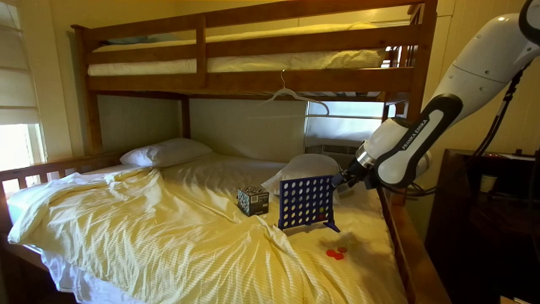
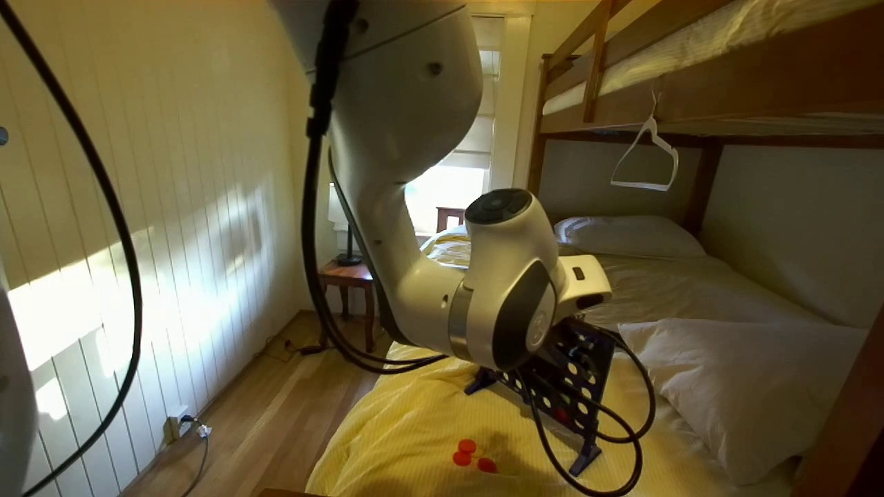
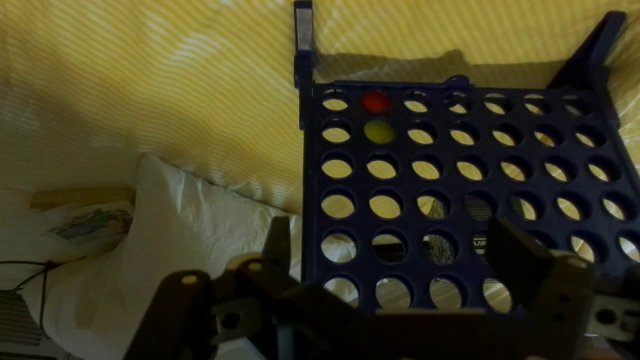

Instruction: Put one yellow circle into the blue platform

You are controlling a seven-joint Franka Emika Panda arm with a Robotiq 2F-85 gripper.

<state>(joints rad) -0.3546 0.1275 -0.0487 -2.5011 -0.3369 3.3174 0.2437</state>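
The blue platform stands upright on the bed in both exterior views. In the wrist view the platform fills the right half, with its feet towards the top of the picture. One yellow circle sits inside it, directly above a red disc in the lowest row, in the second column from the side edge. My gripper is close to the platform's upper corner. In the wrist view the gripper has its fingers spread wide across the grid's upper part, holding nothing. Whether they touch the frame cannot be told.
Several red discs lie on the yellow bedspread before the platform. A dark patterned box stands behind it, and a white pillow rests close by. A wooden bed rail runs below the arm. A hanger hangs from the upper bunk.
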